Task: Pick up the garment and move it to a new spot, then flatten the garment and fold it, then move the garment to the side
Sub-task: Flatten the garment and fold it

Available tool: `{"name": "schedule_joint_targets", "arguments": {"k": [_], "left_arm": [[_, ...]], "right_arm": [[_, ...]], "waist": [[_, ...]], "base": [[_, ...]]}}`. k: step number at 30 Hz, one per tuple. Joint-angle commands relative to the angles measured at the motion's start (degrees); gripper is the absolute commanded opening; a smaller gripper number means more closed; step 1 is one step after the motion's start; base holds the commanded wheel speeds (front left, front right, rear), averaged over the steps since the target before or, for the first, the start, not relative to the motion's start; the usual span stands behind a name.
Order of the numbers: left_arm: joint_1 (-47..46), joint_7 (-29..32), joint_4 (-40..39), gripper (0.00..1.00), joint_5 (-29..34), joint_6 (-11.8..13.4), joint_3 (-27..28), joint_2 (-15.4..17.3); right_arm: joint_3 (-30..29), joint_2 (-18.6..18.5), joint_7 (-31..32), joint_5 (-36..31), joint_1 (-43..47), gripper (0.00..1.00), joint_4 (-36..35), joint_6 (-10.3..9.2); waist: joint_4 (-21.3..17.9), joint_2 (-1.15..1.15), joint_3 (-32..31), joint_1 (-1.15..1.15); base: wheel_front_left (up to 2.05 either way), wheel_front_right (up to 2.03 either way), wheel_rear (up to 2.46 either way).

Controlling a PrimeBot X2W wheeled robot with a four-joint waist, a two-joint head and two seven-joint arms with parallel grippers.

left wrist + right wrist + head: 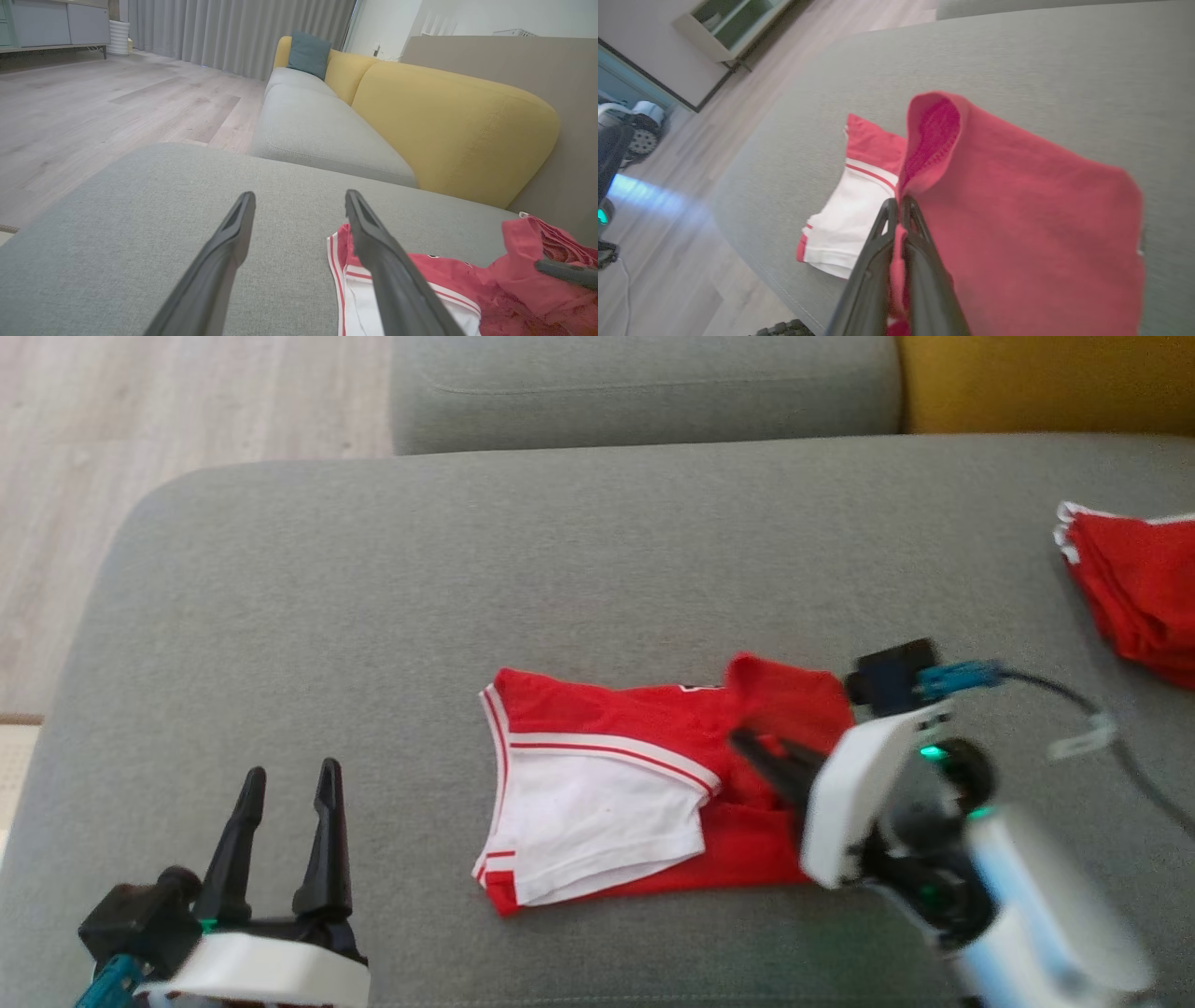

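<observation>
The red-and-white garment lies partly folded in the middle of the grey sofa cushion. The right claw pinches a raised red flap on the garment's right side. The left claw stands spread near the cushion's front left. The fold should go best if the flap is carried low across the white panel, edges lined up, before release.

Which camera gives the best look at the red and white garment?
The head view: nearly the whole garment shows, on the cushion. The left wrist view catches one end; the right wrist view mostly the red flap pinched in the right claw.
</observation>
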Motion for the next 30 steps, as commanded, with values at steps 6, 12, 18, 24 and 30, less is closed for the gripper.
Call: {"name": "schedule_joint_targets", "arguments": {"k": [6, 12, 18, 24, 30], "left_arm": [[-2.6, -0.1, -1.4, 1.0, -0.2, -0.4, 1.1, 0.3], [-3.2, 0.0, -0.7, 1.0, -0.2, -0.8, 0.2, 0.1], [-4.1, 0.0, 0.4, 1.0, -0.2, -1.4, -1.1, -0.5], [-4.8, -0.2, 1.3, 1.0, -0.1, -1.7, -1.9, -1.1], [-5.4, -0.5, 2.2, 1.0, -0.2, -1.9, -2.3, -1.5]], "right_arm": [[3.4, 7.5, -5.9, 1.8, -5.4, 0.0, 4.5, 0.37], [6.2, 9.1, -11.0, 3.7, -9.2, 0.0, 11.7, 0.37], [10.6, 9.2, -16.2, 9.9, -12.9, 0.0, 17.2, 0.37], [14.7, 9.2, -19.7, 13.7, -15.9, 0.0, 22.9, 0.37], [19.4, 9.2, -23.1, 18.6, -18.5, 0.0, 29.3, 0.37]], "waist": [[3.7, 0.0, -0.5, 0.0], [6.8, 0.0, -0.3, 0.0], [9.3, 0.0, 0.1, 0.0], [10.8, 0.0, 0.4, 0.0], [11.8, 0.0, 0.9, 0.0]], "base": [[0.0, 0.0, 0.0], [0.0, 0.0, 0.0], [0.0, 0.0, 0.0], [0.0, 0.0, 0.0], [0.0, 0.0, 0.0]]}}
